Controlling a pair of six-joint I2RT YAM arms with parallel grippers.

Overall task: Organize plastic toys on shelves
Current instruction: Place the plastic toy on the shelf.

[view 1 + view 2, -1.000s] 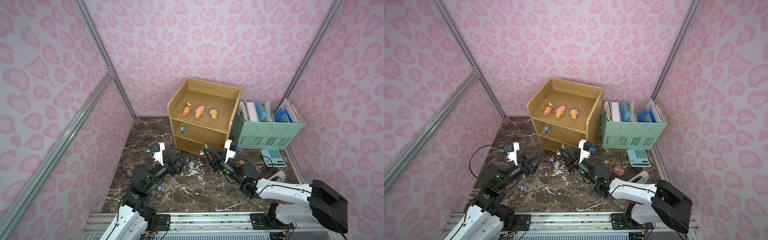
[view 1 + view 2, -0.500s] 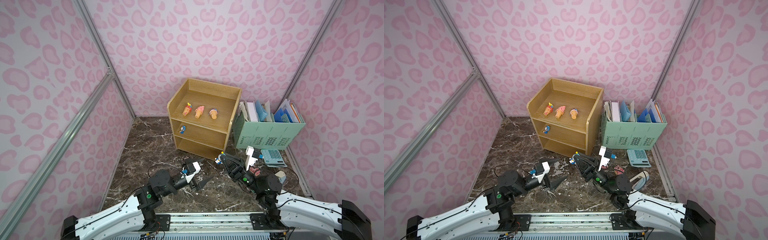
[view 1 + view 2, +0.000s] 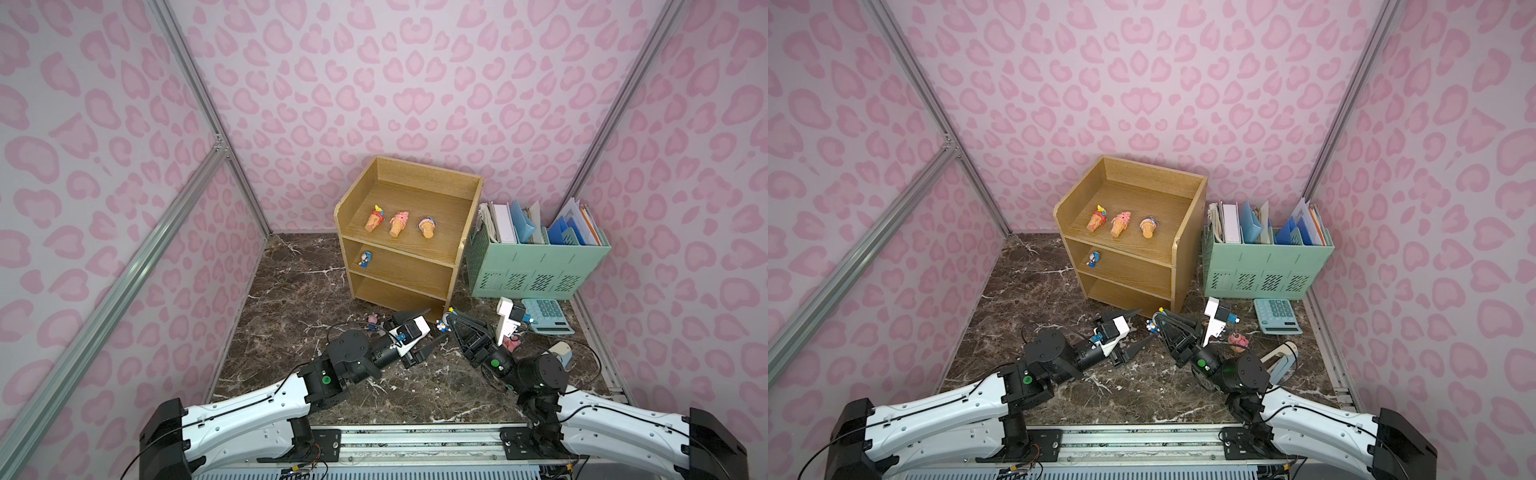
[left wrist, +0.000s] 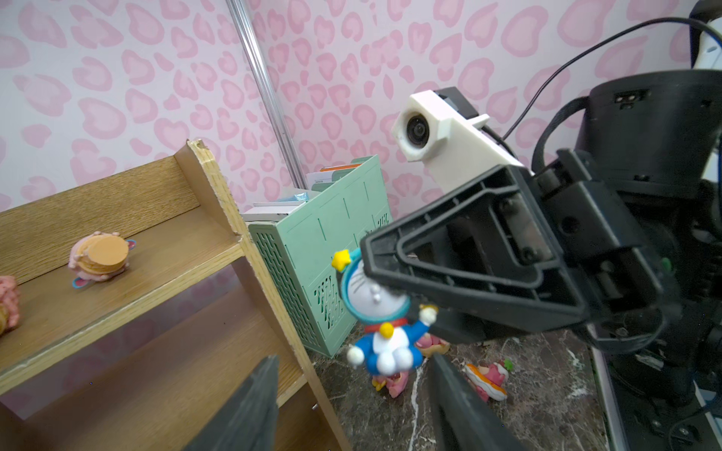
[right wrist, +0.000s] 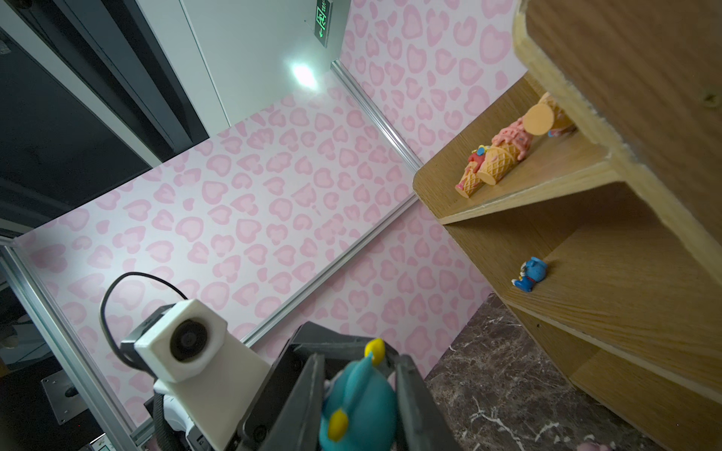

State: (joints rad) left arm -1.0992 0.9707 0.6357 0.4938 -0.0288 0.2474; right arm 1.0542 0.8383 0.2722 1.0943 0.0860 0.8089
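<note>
Beside the light-oak three-tier shelves (image 3: pixel 415 272), my right gripper (image 5: pixel 359 371) pinches a glossy blue-and-white cat figurine with a yellow star (image 4: pixel 381 312) by its head. Only the left wrist view shows its white face; the right wrist view shows only its teal back. My left gripper (image 3: pixel 1145 323) stands spread just beside it. Three orange ice-cream-cone toys (image 3: pixel 398 223) lie on the top tier, one blue figurine (image 3: pixel 365 258) on the middle.

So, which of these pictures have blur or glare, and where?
Right wrist view: the ceiling lamp blows out to a white glare, and the blue toy in the right pincer is blurred, being too near the lens. Left wrist view: the left pincer is soft, while that toy is sharp. Both top views: even light, no glare.
</note>
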